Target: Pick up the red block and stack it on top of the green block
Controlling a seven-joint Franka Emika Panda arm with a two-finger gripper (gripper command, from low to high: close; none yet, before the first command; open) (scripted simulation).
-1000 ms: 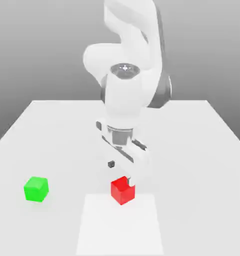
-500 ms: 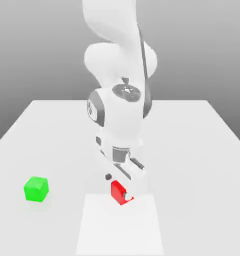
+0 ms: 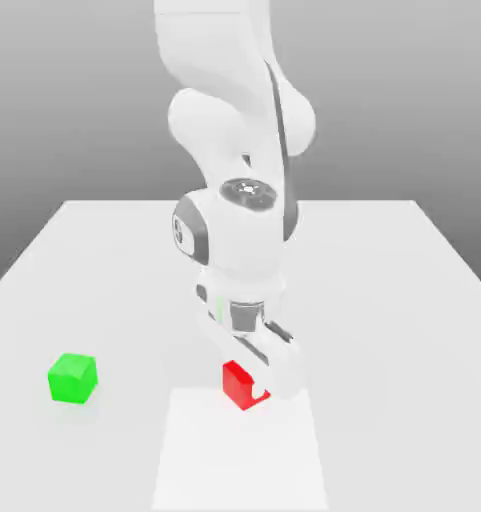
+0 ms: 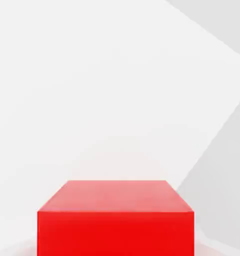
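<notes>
In the exterior view there are two blocks and one arm on a white table (image 3: 404, 300). The one red block (image 3: 240, 383) sits near the front middle of the table, at the far edge of a paler square patch (image 3: 239, 455) marked on the surface. The one green block (image 3: 72, 378) rests well apart from it, toward the exterior view's left, with nothing on top of it. The white arm (image 3: 234, 130) reaches down from behind, and its hand covers the red block's far and right sides; the jaws (image 3: 252, 385) are down at the block and drawn together against it, clamped on the red block, which sits level with the table. In the hand view one red block (image 4: 116, 220) appears close up, its top face and one side face showing, with the paler patch (image 4: 92, 100) behind it and the slightly greyer table showing only at the right side.
</notes>
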